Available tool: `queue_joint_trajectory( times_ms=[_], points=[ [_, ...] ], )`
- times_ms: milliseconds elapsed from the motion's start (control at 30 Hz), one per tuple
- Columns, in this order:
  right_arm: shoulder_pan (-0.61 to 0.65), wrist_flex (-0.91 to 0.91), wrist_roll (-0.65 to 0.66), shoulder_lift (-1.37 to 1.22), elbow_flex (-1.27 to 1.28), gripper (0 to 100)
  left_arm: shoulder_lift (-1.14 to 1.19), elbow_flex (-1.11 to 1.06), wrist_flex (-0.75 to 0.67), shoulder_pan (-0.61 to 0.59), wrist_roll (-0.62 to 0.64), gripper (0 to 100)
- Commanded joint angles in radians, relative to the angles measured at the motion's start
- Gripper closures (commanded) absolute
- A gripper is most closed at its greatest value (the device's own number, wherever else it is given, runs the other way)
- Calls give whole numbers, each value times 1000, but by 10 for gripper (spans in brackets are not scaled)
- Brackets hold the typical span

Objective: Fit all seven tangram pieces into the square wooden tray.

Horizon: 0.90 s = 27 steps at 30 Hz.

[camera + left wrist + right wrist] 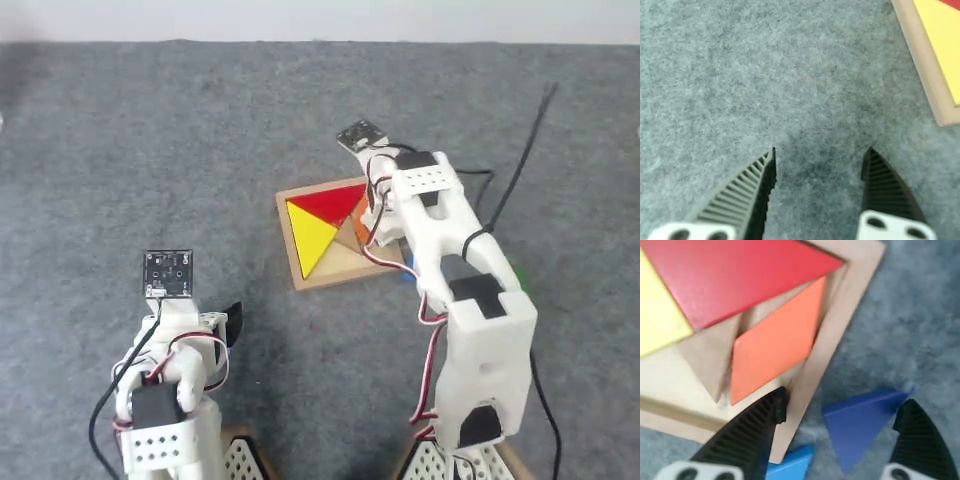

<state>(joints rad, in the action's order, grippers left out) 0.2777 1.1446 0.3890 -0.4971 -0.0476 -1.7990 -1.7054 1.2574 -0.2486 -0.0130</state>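
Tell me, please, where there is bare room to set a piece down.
The grey mat is bare left of the wooden tray, up to the left gripper, and beyond the tray's far side. Crowded: the tray's right edge, where the right gripper hangs over a dark blue triangle beside a lighter blue piece.

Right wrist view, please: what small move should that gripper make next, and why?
Probably shift slightly away from the wooden tray, then lower and close on the dark blue triangle. The right gripper is open above that triangle, which lies on the carpet, but one finger overlaps the tray's rim.
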Motion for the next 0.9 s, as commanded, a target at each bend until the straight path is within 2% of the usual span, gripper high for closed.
queue_joint_trajectory(
  times_ms=[0, 267, 433, 600, 867],
  points=[
    [-44, 16, 15, 13, -66, 658, -21, 22, 5, 0, 8, 729],
    [-8, 10, -110, 54, -104, 658, -21, 22, 5, 2, 8, 729],
    [73, 8, -167, 139, -104, 658, -21, 22, 5, 2, 8, 729],
    [124, -4, -164, 145, -35, 658, -21, 22, 5, 2, 8, 729],
    [120, -68, -160, 84, 11, 658, -21, 22, 5, 2, 8, 729]
  ],
)
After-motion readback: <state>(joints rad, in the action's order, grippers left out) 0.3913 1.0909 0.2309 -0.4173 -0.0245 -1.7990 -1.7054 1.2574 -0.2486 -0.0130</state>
